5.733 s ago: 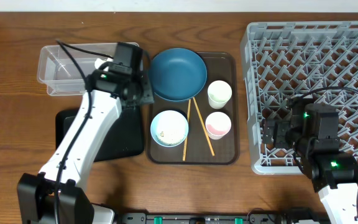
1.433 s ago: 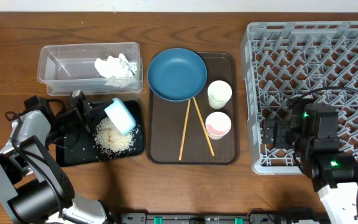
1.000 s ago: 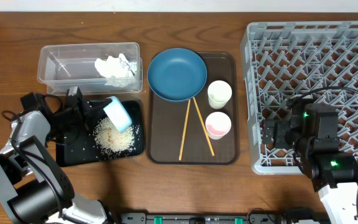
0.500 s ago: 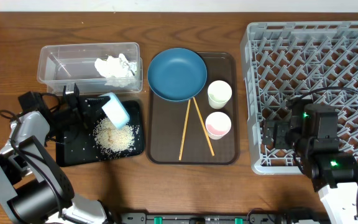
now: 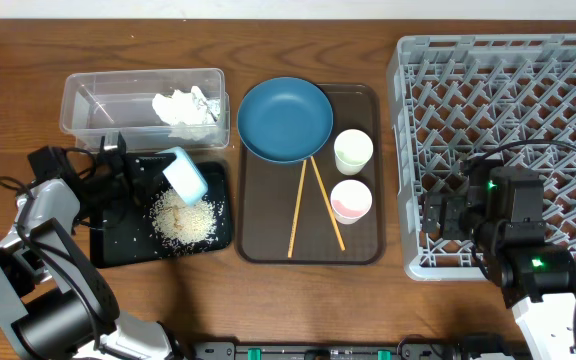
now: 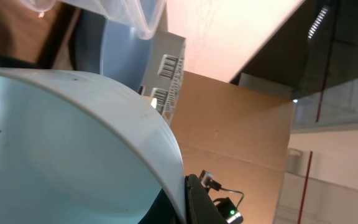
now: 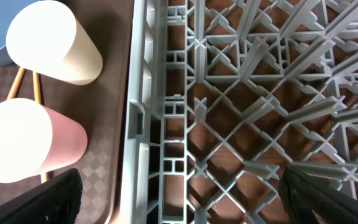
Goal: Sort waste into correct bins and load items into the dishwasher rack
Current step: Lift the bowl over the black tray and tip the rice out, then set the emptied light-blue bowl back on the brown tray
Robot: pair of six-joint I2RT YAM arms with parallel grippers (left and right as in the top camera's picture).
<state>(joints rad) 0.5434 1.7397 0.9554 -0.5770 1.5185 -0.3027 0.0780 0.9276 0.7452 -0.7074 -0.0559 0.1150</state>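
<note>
We've got the left gripper (image 5: 148, 172) clamped on the light-blue bowl (image 5: 186, 178) — it's tipped on its side above the black tray (image 5: 108, 245), with the rice heap (image 5: 183, 222) right beneath. The napkin (image 5: 184, 108) sits in the clear tub (image 5: 93, 105). At the rack (image 5: 508, 80) the right gripper (image 5: 440, 215) hangs with jaws spread wide, holding nothing — plate (image 5: 285, 118) and chopsticks (image 5: 296, 210) lie on the brown tray (image 5: 268, 245).

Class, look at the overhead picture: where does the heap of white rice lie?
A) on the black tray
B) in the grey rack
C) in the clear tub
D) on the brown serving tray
A: the rice heap lies on the black tray, by the tilted light-blue bowl; the clear tub holds only the napkin.
</note>
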